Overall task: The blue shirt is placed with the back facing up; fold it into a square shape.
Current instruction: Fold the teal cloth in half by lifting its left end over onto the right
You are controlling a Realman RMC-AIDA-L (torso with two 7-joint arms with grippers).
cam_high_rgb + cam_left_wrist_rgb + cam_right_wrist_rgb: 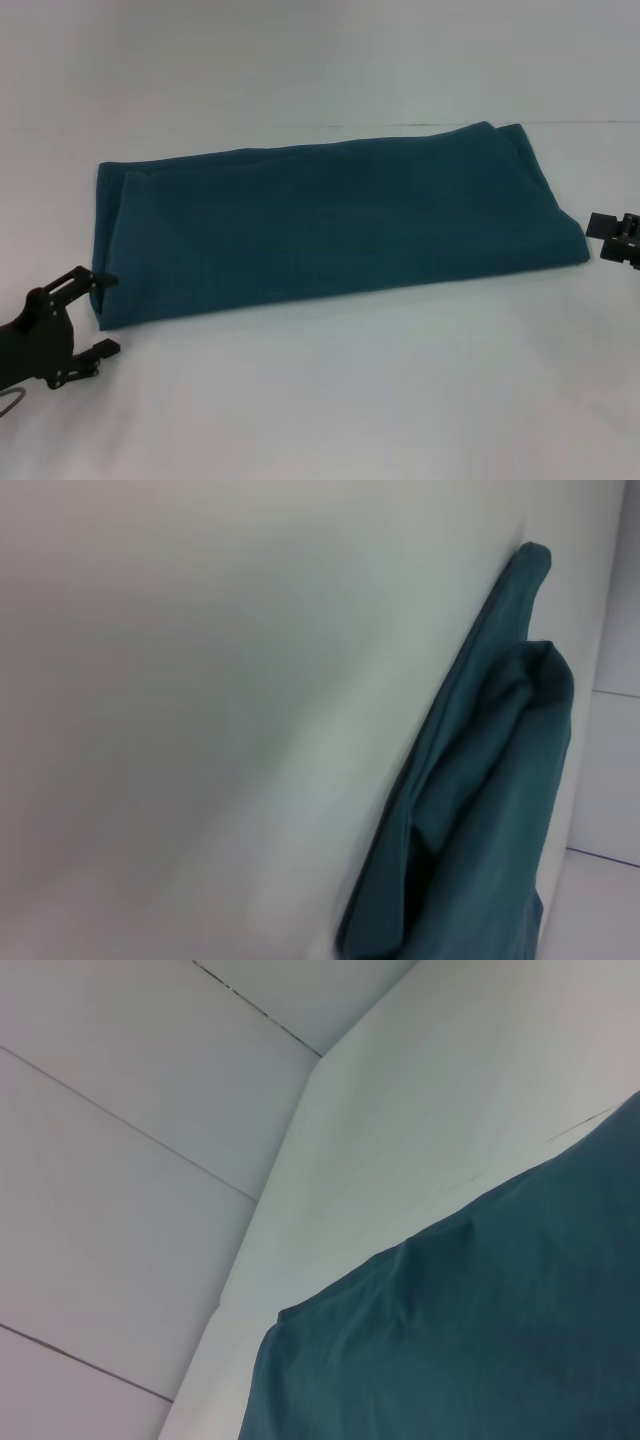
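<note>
Shirt: the large dark teal-blue cotton shirt [330, 225] lies folded into a long band across the middle of the white surface [350, 400], plain side up, with layered edges showing at its left end.
Left hand: the black left hand [85, 315] sits at the near left, just beside the band's near-left corner, fingers spread and holding nothing.
Right hand: the black right hand [618, 238] sits at the right edge, near the band's right end; whether it is spread or pressed together cannot be told.
</note>
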